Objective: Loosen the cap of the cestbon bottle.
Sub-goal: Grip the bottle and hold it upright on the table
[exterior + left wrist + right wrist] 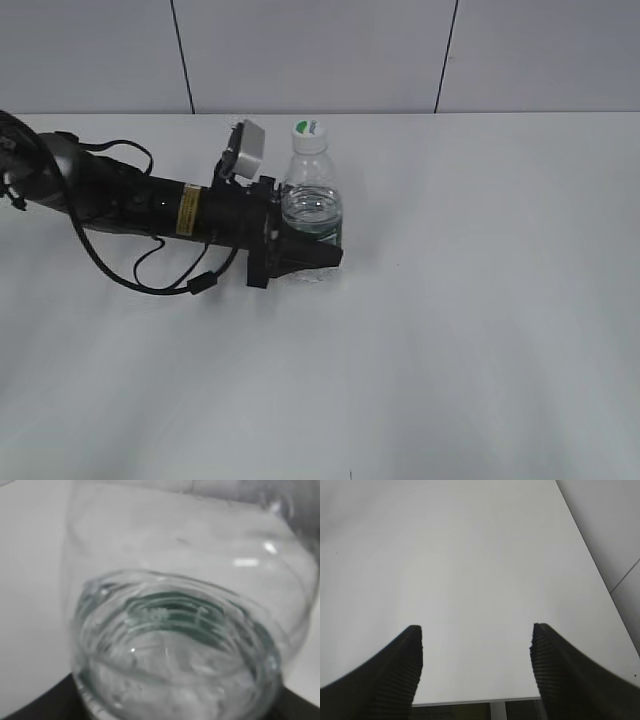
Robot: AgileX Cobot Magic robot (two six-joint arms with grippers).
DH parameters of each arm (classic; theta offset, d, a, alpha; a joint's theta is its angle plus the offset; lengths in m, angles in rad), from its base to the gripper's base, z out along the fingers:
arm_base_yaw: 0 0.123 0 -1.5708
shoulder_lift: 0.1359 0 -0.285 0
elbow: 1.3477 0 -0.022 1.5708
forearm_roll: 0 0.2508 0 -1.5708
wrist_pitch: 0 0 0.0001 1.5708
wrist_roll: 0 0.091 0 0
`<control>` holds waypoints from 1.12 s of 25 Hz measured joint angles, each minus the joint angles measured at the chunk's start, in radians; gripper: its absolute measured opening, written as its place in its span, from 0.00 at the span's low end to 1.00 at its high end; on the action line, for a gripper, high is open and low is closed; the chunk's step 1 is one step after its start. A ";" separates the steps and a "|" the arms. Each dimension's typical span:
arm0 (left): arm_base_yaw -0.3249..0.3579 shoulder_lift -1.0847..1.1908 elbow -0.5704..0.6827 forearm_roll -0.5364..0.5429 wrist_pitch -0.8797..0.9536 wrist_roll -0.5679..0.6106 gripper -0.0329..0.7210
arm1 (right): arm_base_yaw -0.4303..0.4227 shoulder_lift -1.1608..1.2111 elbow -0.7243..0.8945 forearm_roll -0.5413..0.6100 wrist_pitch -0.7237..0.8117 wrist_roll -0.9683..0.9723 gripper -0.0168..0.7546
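The cestbon bottle [312,205] stands upright on the white table, left of the middle in the exterior view. Its white cap [306,128] with the green mark is on the neck. My left gripper [308,252] reaches in from the left and is closed around the bottle's lower body at the green label. In the left wrist view the clear bottle [175,630] fills the frame, with dark finger parts at the bottom corners; the cap is out of view there. My right gripper [476,632] is open and empty above bare table, and it does not show in the exterior view.
The white table [480,300] runs wide to the right and front of the bottle. A grey panelled wall [320,50] stands behind it. The left arm's black cable [150,280] loops on the table. The table's near edge [470,700] shows under the right gripper.
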 joint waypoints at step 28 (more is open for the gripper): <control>-0.075 0.032 -0.023 -0.031 0.008 0.000 0.60 | 0.000 0.200 -0.009 0.082 -0.023 0.000 0.69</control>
